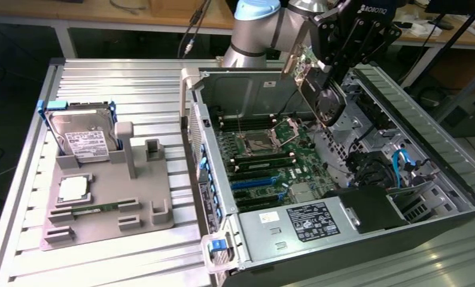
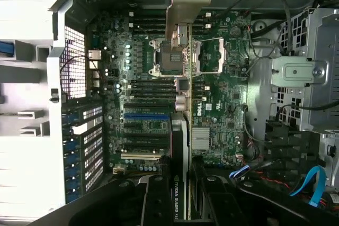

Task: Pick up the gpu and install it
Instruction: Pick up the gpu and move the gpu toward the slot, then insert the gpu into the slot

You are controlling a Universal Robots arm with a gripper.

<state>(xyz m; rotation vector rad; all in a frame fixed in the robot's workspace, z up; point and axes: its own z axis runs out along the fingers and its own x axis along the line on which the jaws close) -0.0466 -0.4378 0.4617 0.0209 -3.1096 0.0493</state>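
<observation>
The hand (image 1: 323,67) is clenched on the gpu (image 1: 328,100) and holds it up on its thin edge. The gpu hangs just under the hand, over the open computer case (image 1: 246,95) and above the green board (image 1: 273,164) inside it. Far off to the side of the hand, a hard drive (image 1: 82,139) stands in a gray stand (image 1: 110,203) on the surface (image 1: 118,78).

arm (image 1: 249,48): silver-grey tube, capped in light blue at joint | gripper (image 1: 323,61): finished black, bar-linked fingers (image 2: 154,205), marked ROBOTIQ in white
</observation>
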